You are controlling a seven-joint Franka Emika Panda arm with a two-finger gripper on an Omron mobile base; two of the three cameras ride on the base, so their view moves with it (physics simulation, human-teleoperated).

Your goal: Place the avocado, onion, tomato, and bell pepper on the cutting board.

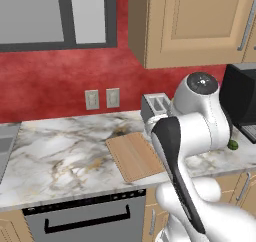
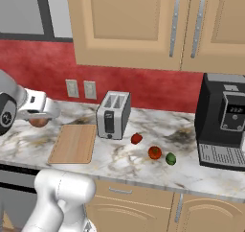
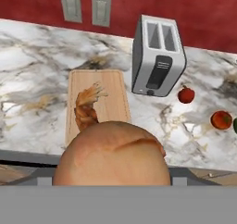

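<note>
The onion [image 3: 111,158], a pale tan ball, looms large at the bottom of the hand view and hides my fingertips. My gripper [image 2: 37,117] is shut on the onion [image 2: 39,123] and holds it in the air, above the cutting board [image 2: 74,144]. Below the onion lies the bare wooden cutting board [image 3: 113,96]. The bell pepper [image 2: 137,138], the tomato [image 2: 154,152] and the avocado [image 2: 171,158] sit in a row on the counter to the right of the toaster. The left base view shows the cutting board [image 1: 135,156], and the avocado [image 1: 233,145] peeks out behind my arm.
A silver toaster [image 2: 113,114] stands right behind the board's far right corner. A black coffee machine [image 2: 222,121] occupies the counter's right end. Wall cabinets hang above. Two outlets [image 3: 85,6] are on the red wall. A dishwasher front [image 1: 85,218] sits below the counter edge.
</note>
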